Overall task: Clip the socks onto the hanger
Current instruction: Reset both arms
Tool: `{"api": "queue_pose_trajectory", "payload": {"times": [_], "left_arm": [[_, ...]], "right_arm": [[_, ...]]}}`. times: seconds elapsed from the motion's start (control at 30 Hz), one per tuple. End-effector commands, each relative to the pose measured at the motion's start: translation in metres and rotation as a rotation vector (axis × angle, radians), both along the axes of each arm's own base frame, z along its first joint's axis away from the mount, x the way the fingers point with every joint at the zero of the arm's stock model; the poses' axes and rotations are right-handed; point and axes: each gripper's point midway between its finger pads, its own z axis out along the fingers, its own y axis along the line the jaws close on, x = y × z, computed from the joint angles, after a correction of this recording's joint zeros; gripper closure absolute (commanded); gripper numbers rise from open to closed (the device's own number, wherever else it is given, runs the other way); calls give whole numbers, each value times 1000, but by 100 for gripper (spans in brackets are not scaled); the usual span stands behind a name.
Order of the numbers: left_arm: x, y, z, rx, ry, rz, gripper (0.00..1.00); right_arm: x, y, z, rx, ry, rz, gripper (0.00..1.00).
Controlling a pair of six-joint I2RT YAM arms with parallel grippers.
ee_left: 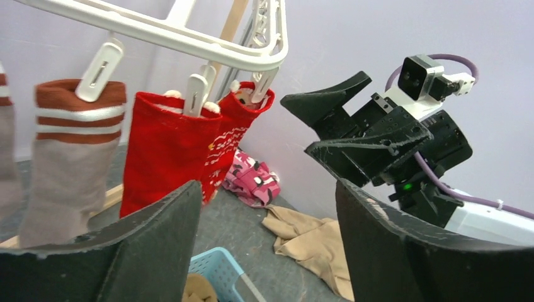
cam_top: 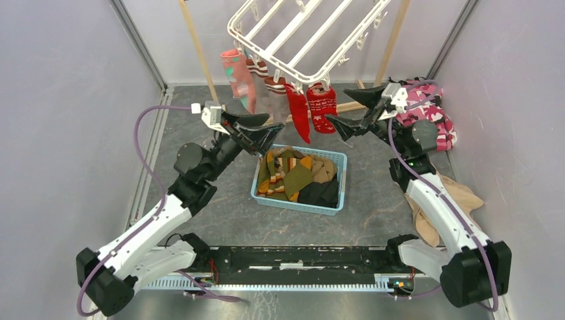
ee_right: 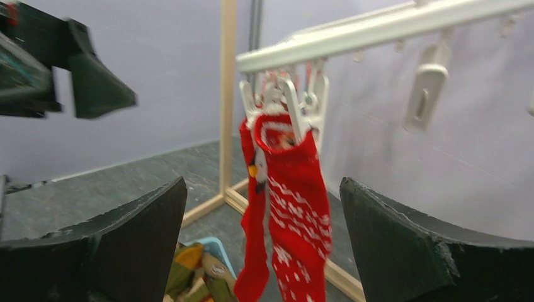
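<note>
Five socks (cam_top: 321,107) hang clipped along hanger (ee_left: 189,43) near rim: pink, two grey striped, two red. Left gripper (cam_top: 273,125) spread, empty. Right gripper (cam_top: 346,105) spread, empty, beside red pair. Basket (cam_top: 296,205) holds more fabric, possibly socks, unclear. Task partly done.
</note>
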Motion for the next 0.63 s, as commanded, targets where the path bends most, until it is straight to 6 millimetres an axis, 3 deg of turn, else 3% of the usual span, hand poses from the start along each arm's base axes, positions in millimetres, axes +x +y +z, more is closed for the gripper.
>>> {"api": "queue_pose_trajectory", "payload": {"times": [0.0,0.13,0.27,0.37,0.5,0.6], "left_arm": [[-9,19,-11,107,-36,70,14],[-23,27,-30,188,-37,60,1],[-38,41,-53,242,-20,67,0],[-44,56,-76,302,31,104,0],[-40,78,-92,325,87,200,0],[-24,93,-95,324,139,279,0]], "right_arm": [[8,-33,-11,-60,7,-204,2],[15,-68,-25,-52,83,-399,2],[22,-124,-42,57,259,-710,2],[10,-165,-47,146,338,-918,2],[-6,-186,-52,141,327,-1014,2],[-11,-197,-63,167,342,-1069,2]]}}
